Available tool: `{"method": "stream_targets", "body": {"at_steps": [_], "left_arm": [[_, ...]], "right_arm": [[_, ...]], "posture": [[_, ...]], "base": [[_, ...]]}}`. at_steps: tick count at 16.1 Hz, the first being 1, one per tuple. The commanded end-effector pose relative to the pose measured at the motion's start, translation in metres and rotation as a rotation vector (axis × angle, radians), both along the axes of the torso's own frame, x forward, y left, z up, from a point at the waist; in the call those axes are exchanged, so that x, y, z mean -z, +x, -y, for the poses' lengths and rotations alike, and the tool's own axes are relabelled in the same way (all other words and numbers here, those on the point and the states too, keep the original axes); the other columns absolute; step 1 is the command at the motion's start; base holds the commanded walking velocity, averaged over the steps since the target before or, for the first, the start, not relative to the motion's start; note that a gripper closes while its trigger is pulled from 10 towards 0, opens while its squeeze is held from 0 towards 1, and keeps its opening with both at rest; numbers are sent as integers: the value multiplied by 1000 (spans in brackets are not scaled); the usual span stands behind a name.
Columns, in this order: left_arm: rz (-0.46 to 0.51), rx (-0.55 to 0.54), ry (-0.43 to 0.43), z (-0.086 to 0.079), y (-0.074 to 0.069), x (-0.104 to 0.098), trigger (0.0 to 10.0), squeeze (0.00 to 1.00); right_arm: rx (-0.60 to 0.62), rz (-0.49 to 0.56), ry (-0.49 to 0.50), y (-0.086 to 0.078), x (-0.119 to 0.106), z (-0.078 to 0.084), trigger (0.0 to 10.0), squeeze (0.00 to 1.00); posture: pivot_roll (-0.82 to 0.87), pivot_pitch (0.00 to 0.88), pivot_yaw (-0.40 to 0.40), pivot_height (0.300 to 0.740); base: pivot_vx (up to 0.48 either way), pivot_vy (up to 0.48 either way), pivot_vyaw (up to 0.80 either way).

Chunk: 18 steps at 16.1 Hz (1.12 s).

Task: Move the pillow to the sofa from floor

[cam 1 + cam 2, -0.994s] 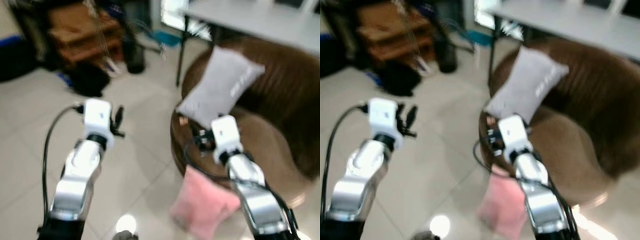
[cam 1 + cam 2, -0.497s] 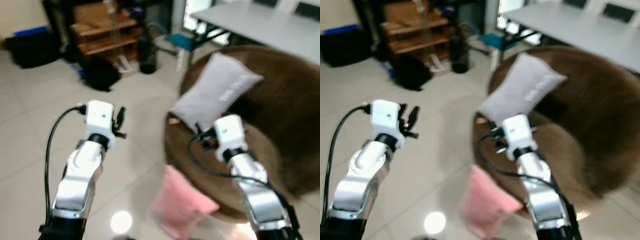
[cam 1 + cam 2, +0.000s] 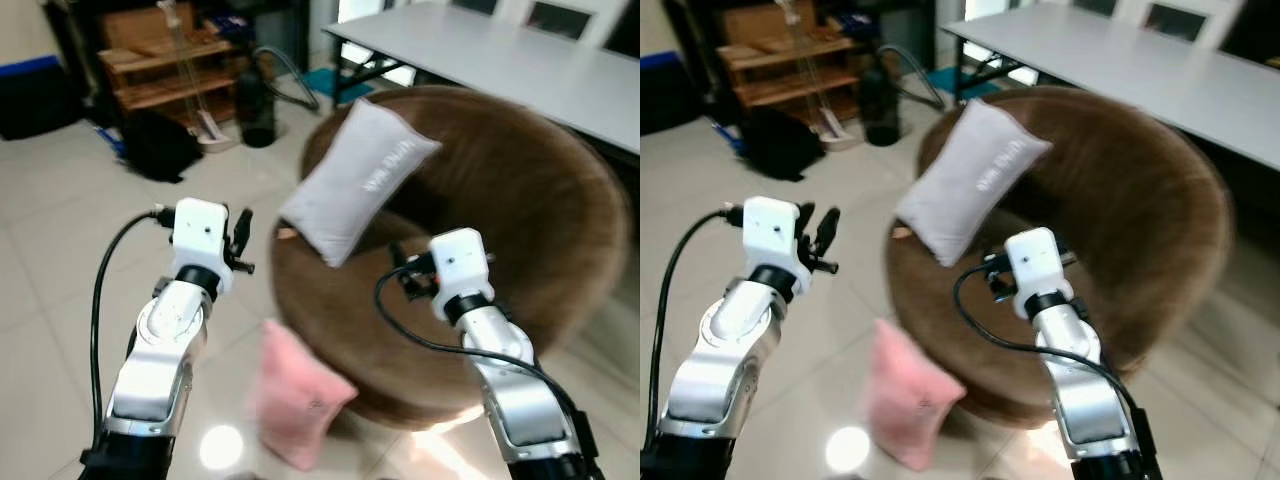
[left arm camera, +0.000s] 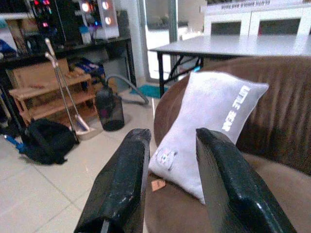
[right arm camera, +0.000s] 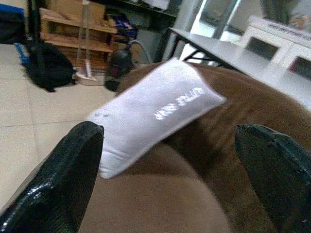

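Since half a second ago the whole scene has slid leftward and sharpened, so the camera has turned; both arms keep their raised pose. Right gripper (image 5: 170, 160) is spread wide and empty, its two black matte fingers (image 5: 58, 179) at opposite edges of its wrist view, hovering over the seat of the sofa (image 3: 520, 190) without touching it. Left gripper (image 4: 170, 179) is parted by a narrow gap, also holding nothing, raised above the tiled floor (image 3: 60, 260) just off the sofa's left rim.

Round and tub-shaped, the sofa is covered in brown ribbed plush. A soft grey rectangular pillow (image 3: 355, 180) with white lettering leans tilted against its back rim. The pink pillow (image 3: 295, 395), plump and fuzzy, lies on the glossy floor against the sofa's front-left base, between the two silver arms.

Head views show that pink pillow; the wrist views instead show the grey one closely, plus a wooden shelf (image 4: 43, 94), a black bag (image 4: 43, 141) and a grey table (image 4: 233, 43).
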<state>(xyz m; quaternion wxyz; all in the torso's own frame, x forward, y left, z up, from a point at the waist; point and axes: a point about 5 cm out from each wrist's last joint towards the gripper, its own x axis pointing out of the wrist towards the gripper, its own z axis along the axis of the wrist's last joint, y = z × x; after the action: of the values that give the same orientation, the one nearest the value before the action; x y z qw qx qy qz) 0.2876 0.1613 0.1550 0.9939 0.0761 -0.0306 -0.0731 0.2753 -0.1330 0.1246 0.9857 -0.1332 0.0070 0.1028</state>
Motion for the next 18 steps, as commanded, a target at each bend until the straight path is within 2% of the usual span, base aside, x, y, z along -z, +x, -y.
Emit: {"method": "stream_targets", "body": {"at_steps": [1, 4, 16, 18], "left_arm": [[-6, -42, 18, -10, 1, 3, 10000, 0], [19, -66, 1, -17, -4, 7, 10000, 0], [54, -47, -30, -15, -8, 3, 10000, 0], [57, -38, -32, -14, -8, 3, 10000, 0]], "right_arm": [[-24, 1, 9, 0, 0, -6, 10000, 0], [-30, -1, 15, 0, 0, -6, 10000, 0], [-39, -4, -4, -2, 1, -5, 10000, 0], [-40, -5, -3, -2, 1, -5, 10000, 0]], "posture": [[-6, 19, 1, 740], [-6, 29, -2, 740], [-6, 49, -5, 740], [-6, 50, -6, 740]], "base": [[0, 0, 0], [0, 0, 0], [0, 0, 0], [0, 446, 0]]}}
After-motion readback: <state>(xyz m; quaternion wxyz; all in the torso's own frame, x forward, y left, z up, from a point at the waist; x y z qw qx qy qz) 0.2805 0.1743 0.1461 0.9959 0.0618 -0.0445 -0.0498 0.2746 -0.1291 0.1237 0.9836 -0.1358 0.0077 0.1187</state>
